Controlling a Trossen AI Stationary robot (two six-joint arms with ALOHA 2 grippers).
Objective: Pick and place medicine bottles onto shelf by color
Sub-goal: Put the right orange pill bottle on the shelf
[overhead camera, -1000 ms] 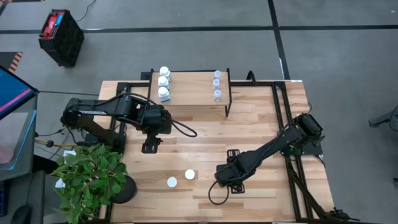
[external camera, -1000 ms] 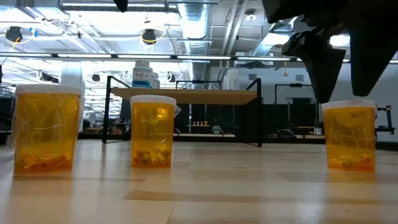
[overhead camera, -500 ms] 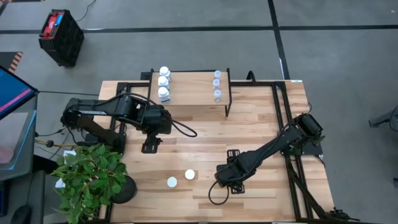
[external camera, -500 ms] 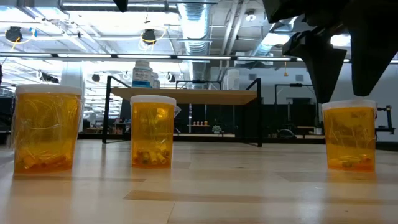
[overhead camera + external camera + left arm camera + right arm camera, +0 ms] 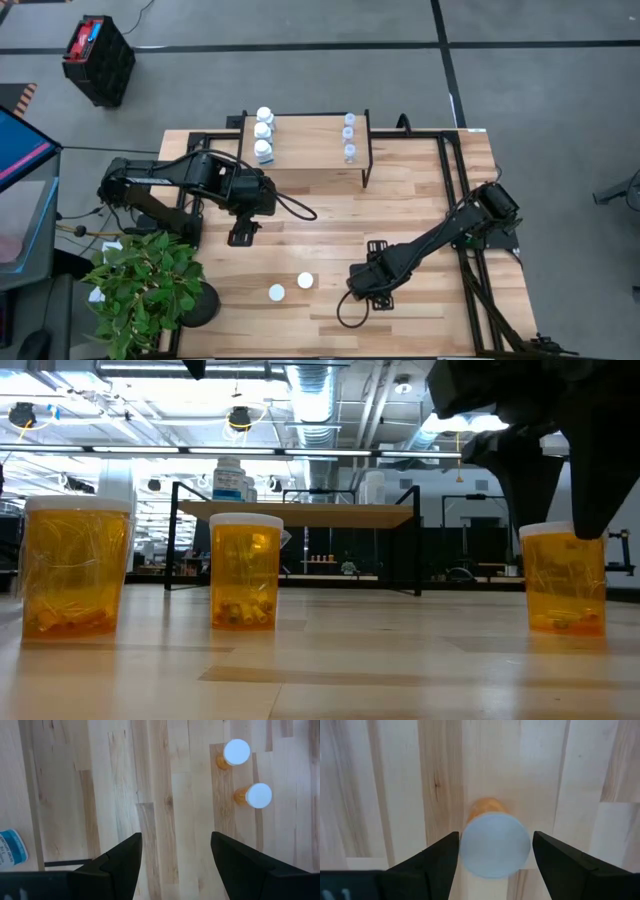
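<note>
Three orange bottles with white caps stand upright on the table. Two of them [image 5: 276, 293] [image 5: 305, 282] are near the front edge. The third [image 5: 494, 845] stands under my right gripper [image 5: 495, 837], which is open and points down. Its fingers stand on either side of the bottle's cap [image 5: 545, 530]. My left gripper [image 5: 243, 232] is open and empty, above the table in front of the shelf [image 5: 310, 140]. Three white bottles [image 5: 263, 131] stand on the shelf's left end. Three clear bluish bottles [image 5: 349, 135] stand on its right end.
A potted plant [image 5: 150, 285] stands at the table's front left corner. A black metal frame [image 5: 452, 190] runs along the table's right side. The left wrist view shows the two free orange bottles [image 5: 236, 752] [image 5: 257, 795] ahead on bare wood.
My right gripper has gone down a little, so its fingers now reach beside the cap of the orange bottle under it. The bottle has stayed where it was.
</note>
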